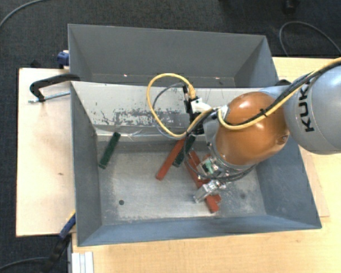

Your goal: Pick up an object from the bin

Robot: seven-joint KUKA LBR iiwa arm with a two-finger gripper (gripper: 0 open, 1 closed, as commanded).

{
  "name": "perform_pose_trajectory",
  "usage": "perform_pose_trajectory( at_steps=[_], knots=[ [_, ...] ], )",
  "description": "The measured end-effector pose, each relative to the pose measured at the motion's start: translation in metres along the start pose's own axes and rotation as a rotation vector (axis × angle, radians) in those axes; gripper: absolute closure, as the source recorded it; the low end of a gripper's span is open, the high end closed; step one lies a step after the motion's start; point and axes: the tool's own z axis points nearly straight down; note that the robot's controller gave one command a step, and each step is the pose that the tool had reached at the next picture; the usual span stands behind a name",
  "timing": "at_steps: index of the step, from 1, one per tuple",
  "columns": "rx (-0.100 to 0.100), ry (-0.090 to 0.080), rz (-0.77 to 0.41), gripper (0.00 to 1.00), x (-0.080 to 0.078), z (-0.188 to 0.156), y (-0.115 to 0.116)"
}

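The grey metal bin (159,56) has a worn floor. The silver arm (324,118) with its orange round cover (250,129) reaches in from the right, low over the near right part. The gripper (206,192) is down at a red-brown flat bar (213,203); I cannot tell if it is released or clenched. A second red-brown bar (166,165) lies just left of it, and a dark green bar (109,150) lies well apart at the far left.

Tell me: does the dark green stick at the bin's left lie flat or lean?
It seems to lean: the dark green stick has its upper end on the back wall, its lower end on the floor.
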Motion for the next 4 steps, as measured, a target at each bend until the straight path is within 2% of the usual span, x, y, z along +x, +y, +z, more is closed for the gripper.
perform_pose_trajectory(
  at_steps=[1, 2, 3, 4],
  knots=[
    [0.002, 0.001, -0.437, 1.0, 0.004, 0.0, 0.017],
    [0.001, 0.004, -0.459, 1.0, 0.016, -0.199, 0.009],
    [-0.008, -0.002, -0.46, 0.0, 0.016, -0.195, 0.01],
    [-0.014, -0.006, -0.37, 0.0, 0.0, -0.061, -0.019]
  ],
)
